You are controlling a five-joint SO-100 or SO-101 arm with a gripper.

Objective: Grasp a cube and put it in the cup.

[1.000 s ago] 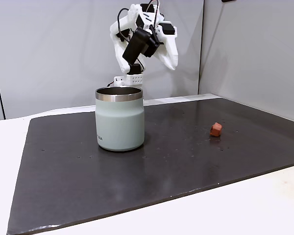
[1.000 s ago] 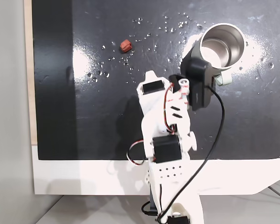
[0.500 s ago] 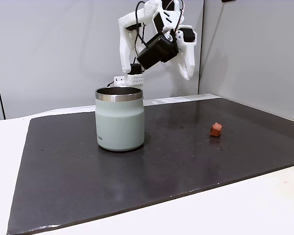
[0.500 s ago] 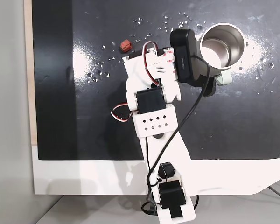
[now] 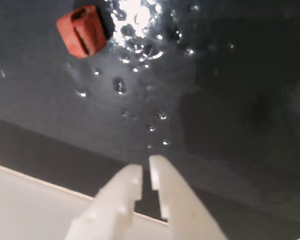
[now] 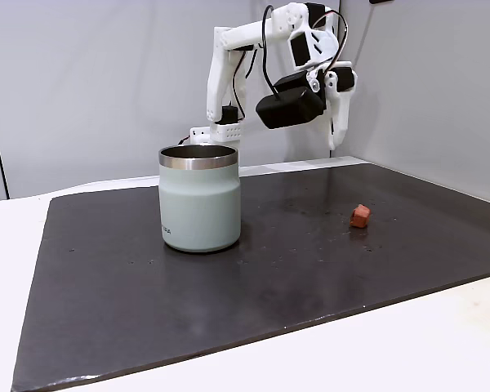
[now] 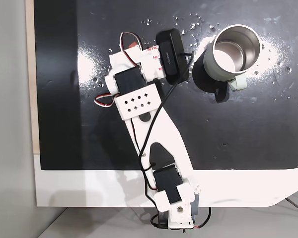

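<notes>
Item one: the small red-orange matte cube (image 5: 83,30). We find it lying on the dark glossy mat (image 6: 310,269), toward the right side in a fixed view (image 6: 359,216), well apart from the cup and nearer the mat's middle than its right edge. In the wrist view it sits at the upper left, beside a bright glare patch and scattered droplets, untouched by anything.

Item two: the squat pale sage-green cylindrical cup with bare steel rim band (image 6: 199,198). We note it upright on the mat, left of centre in a fixed view; in a fixed view from above (image 7: 237,51) it stands near the far right of the mat, its steel interior open to the camera. We see nothing inside it there.

Item three: the white two-finger gripper (image 5: 145,174). In the wrist view its two pale fingers (image 5: 167,192) rise from the lower edge, nearly closed with only a thin slit between them and nothing held. In a fixed view (image 6: 336,140) it hangs high above the mat, pointing downward, to the right of the cup and farther back than the cube.

Item four: the white arm (image 7: 151,133), which we see reaching from the near edge across the mat toward the far left.
</notes>
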